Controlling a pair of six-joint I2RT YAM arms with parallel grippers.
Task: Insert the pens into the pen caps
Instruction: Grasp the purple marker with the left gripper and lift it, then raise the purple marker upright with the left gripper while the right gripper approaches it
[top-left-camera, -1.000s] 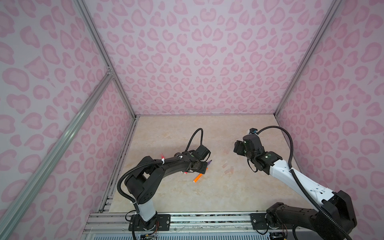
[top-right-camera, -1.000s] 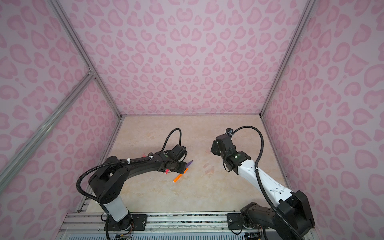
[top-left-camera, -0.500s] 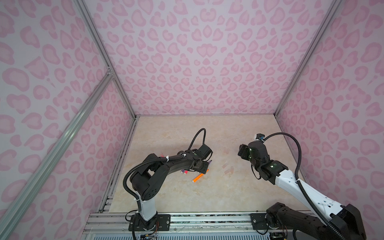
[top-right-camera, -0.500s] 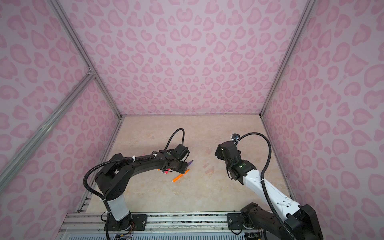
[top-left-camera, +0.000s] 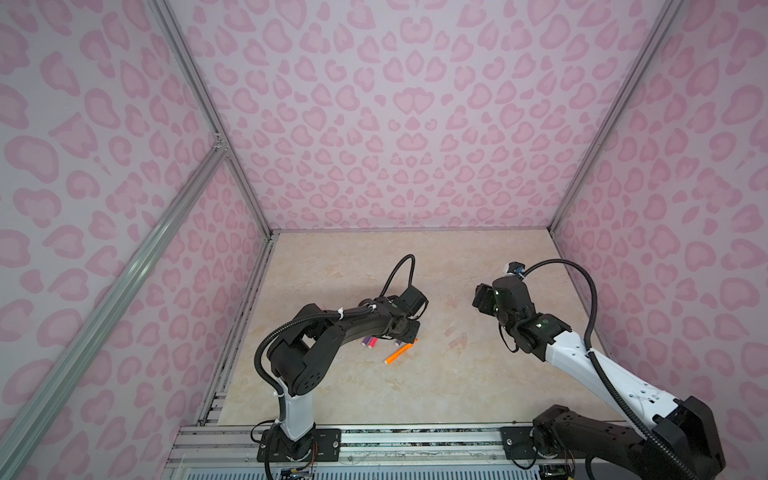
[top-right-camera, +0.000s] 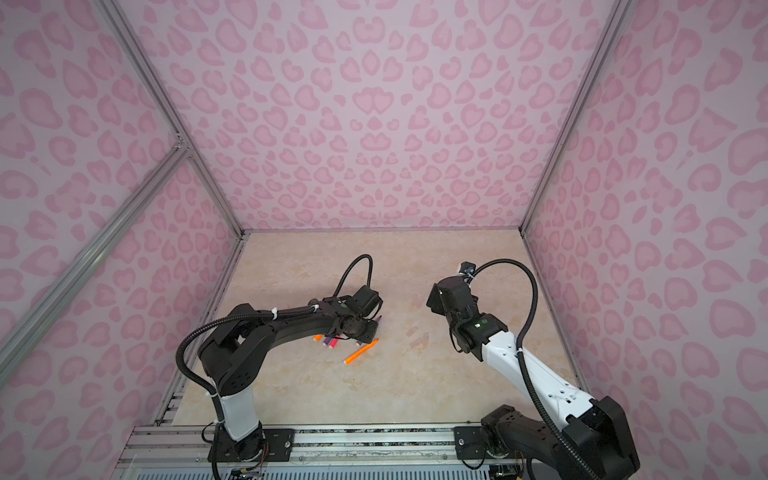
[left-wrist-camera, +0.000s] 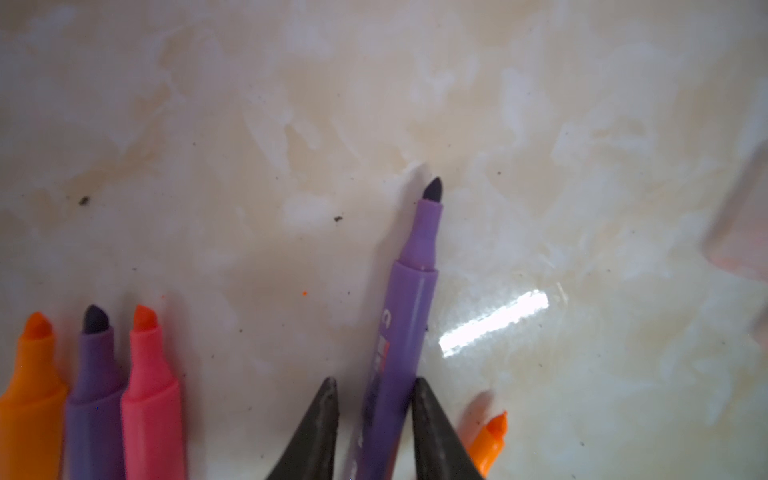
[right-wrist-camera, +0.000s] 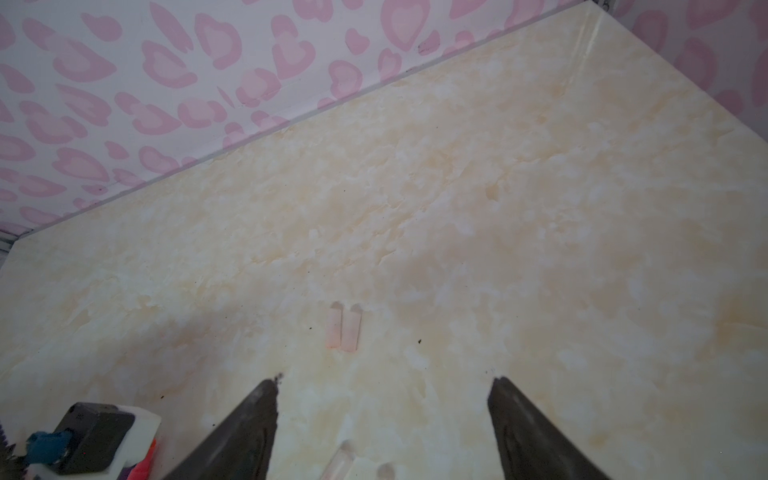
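Note:
A purple pen (left-wrist-camera: 411, 316) lies on the beige table with its dark tip pointing away from my left gripper (left-wrist-camera: 375, 386), whose jaws have closed in on its barrel. In a row to one side lie an orange pen (left-wrist-camera: 31, 395), another purple pen (left-wrist-camera: 93, 395) and a pink-red pen (left-wrist-camera: 151, 395). A loose orange pen (top-left-camera: 400, 351) lies just in front of the left gripper (top-left-camera: 409, 332). Two clear pen caps (right-wrist-camera: 344, 330) lie side by side beyond my open, empty right gripper (right-wrist-camera: 384, 380), and two more caps lie below it. Faint caps (top-left-camera: 453, 336) show mid-table.
Pink patterned walls (top-left-camera: 395, 124) close in the table on three sides. A metal rail (top-left-camera: 395, 440) runs along the front edge and carries both arm bases. The left arm's wrist camera (right-wrist-camera: 91, 440) shows at the corner of the right wrist view.
My left gripper's jaws have narrowed around the purple pen. The right arm has shifted a little above the caps, its jaws still wide.

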